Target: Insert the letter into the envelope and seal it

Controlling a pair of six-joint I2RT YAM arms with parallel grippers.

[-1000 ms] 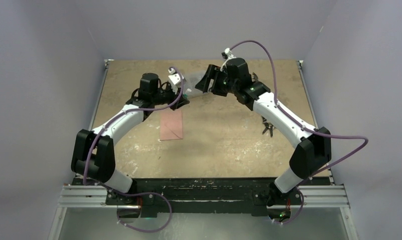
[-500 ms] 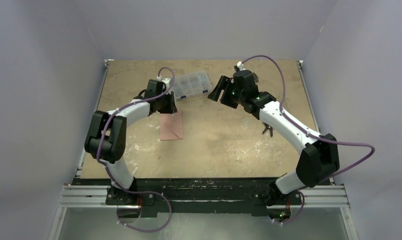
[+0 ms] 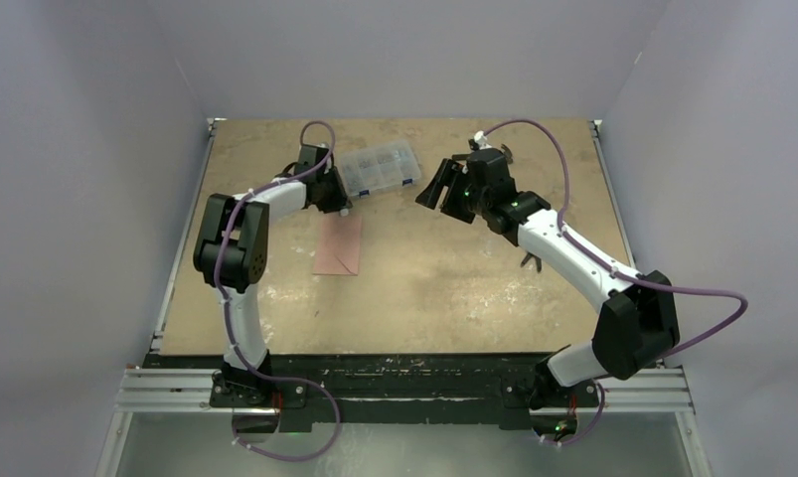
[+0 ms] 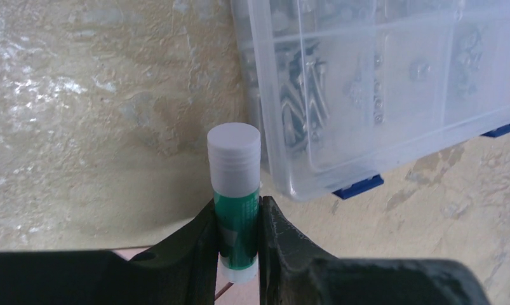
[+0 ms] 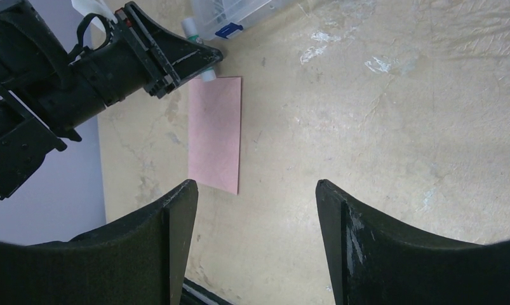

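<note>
A glue stick (image 4: 234,165), with a green barrel and a frosted white round cap, is clamped between the dark fingers of the left gripper (image 4: 236,213), cap pointing away from the wrist. The envelope (image 3: 337,246), a flat salmon-pink paper rectangle crossed by a faint diagonal seam, is laid on the table (image 3: 444,288) just on the near side of that gripper. The table's surface is tan, mottled and scuffed with pale patches. A clear plastic compartment box (image 3: 379,167) with blue latches is set at an angle just to the right of the glue stick. Small metal screws can be made out in its cells. Far to the right, a small dark object (image 3: 531,260) is seen beside the right forearm; what it is cannot be told.

The left arm is folded sharply at the elbow, its forearm stretched toward the far left part of the table. The right arm is extended up and inward. The right gripper (image 5: 255,185) is held above the table with its jaws spread wide and nothing between them, and it is aimed toward the envelope.
</note>
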